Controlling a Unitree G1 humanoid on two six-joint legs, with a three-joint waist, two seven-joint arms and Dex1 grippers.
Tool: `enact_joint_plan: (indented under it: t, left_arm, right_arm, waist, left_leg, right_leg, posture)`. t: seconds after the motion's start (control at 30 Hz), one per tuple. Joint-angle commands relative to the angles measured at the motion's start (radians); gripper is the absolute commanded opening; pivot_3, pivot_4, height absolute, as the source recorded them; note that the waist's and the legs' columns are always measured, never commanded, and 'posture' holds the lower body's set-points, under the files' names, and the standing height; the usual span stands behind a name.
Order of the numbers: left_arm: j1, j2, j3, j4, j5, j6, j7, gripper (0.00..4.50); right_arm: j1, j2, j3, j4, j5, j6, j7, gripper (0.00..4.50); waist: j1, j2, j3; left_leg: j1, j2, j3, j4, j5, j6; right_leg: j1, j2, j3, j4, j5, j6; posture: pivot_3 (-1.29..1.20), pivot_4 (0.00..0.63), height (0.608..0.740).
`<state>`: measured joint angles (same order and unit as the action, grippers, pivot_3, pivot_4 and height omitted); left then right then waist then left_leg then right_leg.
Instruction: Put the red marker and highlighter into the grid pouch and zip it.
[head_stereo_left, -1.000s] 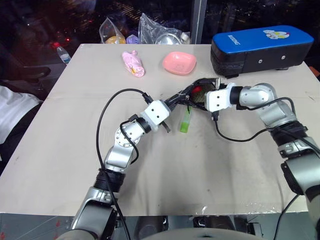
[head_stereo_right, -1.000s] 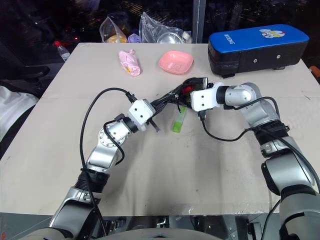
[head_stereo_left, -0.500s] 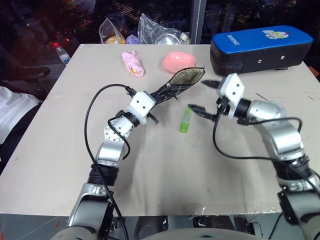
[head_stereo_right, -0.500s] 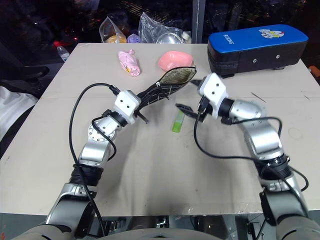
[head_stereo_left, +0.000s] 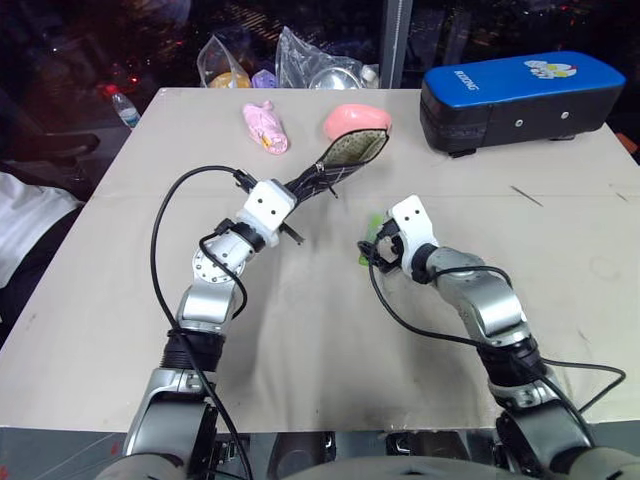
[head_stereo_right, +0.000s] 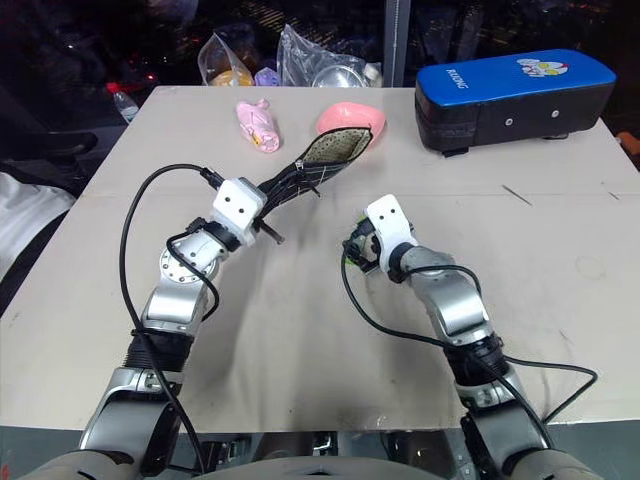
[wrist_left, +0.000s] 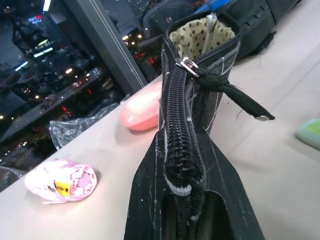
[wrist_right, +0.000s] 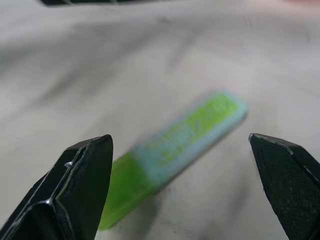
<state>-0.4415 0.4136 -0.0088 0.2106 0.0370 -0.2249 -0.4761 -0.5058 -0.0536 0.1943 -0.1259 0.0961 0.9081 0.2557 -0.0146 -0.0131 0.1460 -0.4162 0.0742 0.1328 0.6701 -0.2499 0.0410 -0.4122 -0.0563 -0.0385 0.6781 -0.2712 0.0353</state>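
- Pink wrapped bundle (head_stereo_left: 266, 127) — lies on the bench (head_stereo_left: 150, 300) at about 11 o'clock from centre, well apart from the work; not a task item, so presumably just left where it sits.
- Left claw (head_stereo_left: 290, 200) — clamped tight on the lower end of the grid pouch (head_stereo_left: 340, 168), holding it off the bench and tilted up toward 1 o'clock. The angle looks deliberate: it keeps the mouth raised and facing the other arm.
- Grid pouch — mouth gaping, spotted beige lining (wrist_left: 197, 36) showing inside. The zipper pull (wrist_left: 187, 65) sits close to the open end with a black cord tag hanging off it, so the zip is not yet run shut. The red marker cannot be made out; whether it is already inside I cannot tell.
- Pink dish (head_stereo_left: 352, 118) — on the bench just behind the pouch mouth, at about 12 o'clock; the pouch tip overlaps it from the head views, contact not certain.
- Highlighter (wrist_right: 172, 155) — lying flat on the bench at 5 o'clock from the pouch mouth, pale cap end pointing away from the right claw; not yet picked up.
- Right claw (wrist_right: 182, 185) — spread wide, one finger either side of the highlighter, poised low over it; my reading is a grasp about to be made across its body.
- Blue-and-black case (head_stereo_left: 520, 95) — at 2 o'clock near the far bench edge, clear of both arms.
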Motion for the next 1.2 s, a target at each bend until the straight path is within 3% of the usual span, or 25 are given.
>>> enact_joint_plan:
  t: [0.03,0.27,0.37,0.57,0.6,0.8,0.93,1.07,1.2]
  left_arm:
    - [0.001,0.005,0.007,-0.021,0.0,-0.02,0.014,0.0]
    - [0.009,0.003,-0.003,-0.017,0.013,-0.03,0.013,0.0]
    - [0.01,0.003,0.0,-0.016,0.015,-0.029,0.014,0.0]
    - [0.017,0.003,0.002,-0.018,0.016,-0.029,0.016,0.0]
    - [0.018,0.002,0.002,-0.017,0.016,-0.03,0.017,0.0]
    - [0.019,-0.002,-0.003,-0.013,0.016,-0.033,0.015,0.0]
    - [0.012,-0.003,-0.001,-0.004,0.014,-0.035,0.012,0.0]
    - [0.004,-0.011,-0.008,-0.001,0.007,-0.037,0.004,0.0]
    - [-0.002,-0.027,-0.03,-0.005,0.003,-0.035,-0.017,0.0]
  right_arm:
    - [-0.027,0.05,-0.037,0.008,0.027,0.073,-0.037,4.41]
    - [-0.064,0.055,0.012,0.044,0.033,0.13,-0.012,4.41]
    - [-0.064,0.044,0.029,0.049,0.03,0.125,-0.003,3.78]
    - [-0.06,0.027,0.039,0.045,0.025,0.11,0.002,0.91]
    - [-0.06,0.021,0.042,0.045,0.022,0.104,0.004,0.74]
    - [-0.062,-0.006,0.007,0.029,0.014,0.083,-0.017,0.75]
    - [-0.086,-0.094,-0.061,-0.022,0.018,0.077,-0.001,0.75]
    - [-0.106,-0.258,-0.056,-0.079,0.006,0.061,0.068,0.75]
    - [-0.123,-0.475,-0.009,-0.131,-0.026,-0.131,0.235,0.75]
  waist:
    - [0.0,0.0,0.0]
    - [0.001,0.0,0.0]
    - [-0.001,0.0,0.0]
    - [0.002,-0.001,-0.001]
    - [0.002,-0.001,-0.001]
    - [0.002,-0.001,-0.001]
    - [0.005,-0.001,0.0]
    - [0.001,-0.001,0.0]
    - [-0.001,-0.001,0.001]
  left_leg:
    - [0.0,0.0,0.0,0.0,0.0,0.0]
    - [0.0,0.0,0.0,0.0,0.0,0.0]
    - [0.0,0.0,-0.001,0.0,0.0,0.0]
    - [-0.001,0.0,-0.001,0.0,0.0,0.0]
    - [-0.001,0.0,-0.001,0.0,0.0,0.0]
    - [-0.001,0.0,-0.001,0.0,0.0,0.0]
    - [-0.001,-0.001,-0.001,0.0,0.0,0.0]
    - [-0.002,-0.001,-0.001,0.0,0.0,0.0]
    - [-0.002,-0.001,-0.001,-0.002,0.0,0.0]
  right_leg:
    - [0.0,0.0,0.0,0.0,0.0,0.0]
    - [0.0,0.0,0.0,0.0,0.0,0.0]
    - [0.0,0.0,-0.001,0.0,0.0,0.0]
    - [0.0,-0.001,-0.001,0.0,0.0,0.0]
    - [0.0,-0.001,-0.001,0.0,0.0,0.0]
    - [0.0,-0.001,-0.001,0.0,0.0,0.0]
    - [0.0,-0.002,-0.002,-0.001,0.0,0.0]
    - [0.0,-0.003,-0.002,-0.001,0.0,0.0]
    - [-0.001,-0.002,-0.002,-0.002,0.0,0.0]
  posture:
    - [0.0,0.15,0.74]
    - [0.0,0.15,0.74]
    - [0.0,0.15,0.74]
    - [0.0,0.15,0.74]
    - [0.0,0.15,0.74]
    - [0.0,0.15,0.74]
    - [0.0,0.15,0.74]
    - [0.0,0.15,0.74]
    - [0.0,0.15,0.74]
